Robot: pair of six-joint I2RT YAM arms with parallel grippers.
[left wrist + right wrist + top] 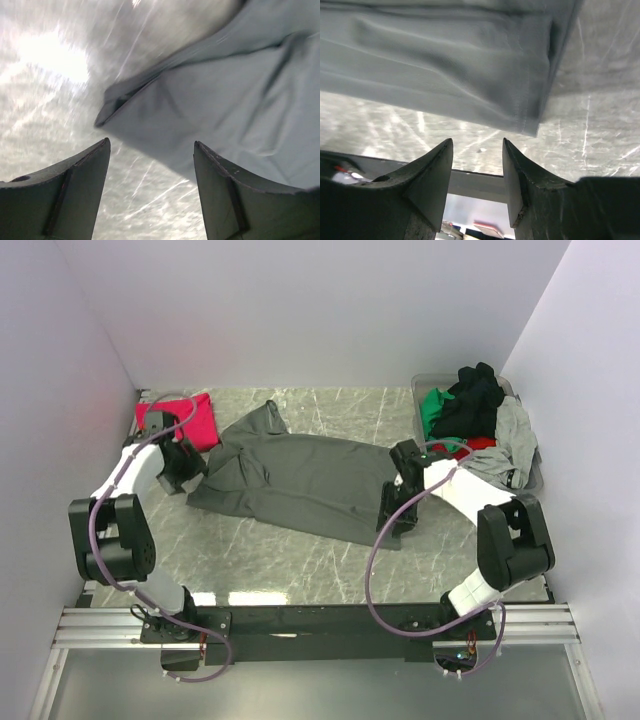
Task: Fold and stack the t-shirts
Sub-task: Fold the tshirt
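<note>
A dark charcoal-grey t-shirt (300, 480) lies spread flat across the middle of the marble table. A magenta-red t-shirt (190, 418) lies folded at the back left. My left gripper (192, 476) is at the grey shirt's left edge. In the left wrist view it (151, 145) stands open over bare table, with the grey shirt's corner (225, 100) just ahead and to the right. My right gripper (393, 512) is at the shirt's near right corner. It (477, 142) is open and holds nothing, and the hem corner (470, 65) lies just beyond the fingertips.
A clear plastic tub (428, 380) at the back right holds black, green, red and light grey shirts; the light grey one (512, 440) hangs over its side. White walls close in the table on three sides. The arms' mounting rail (320, 620) runs along the near edge.
</note>
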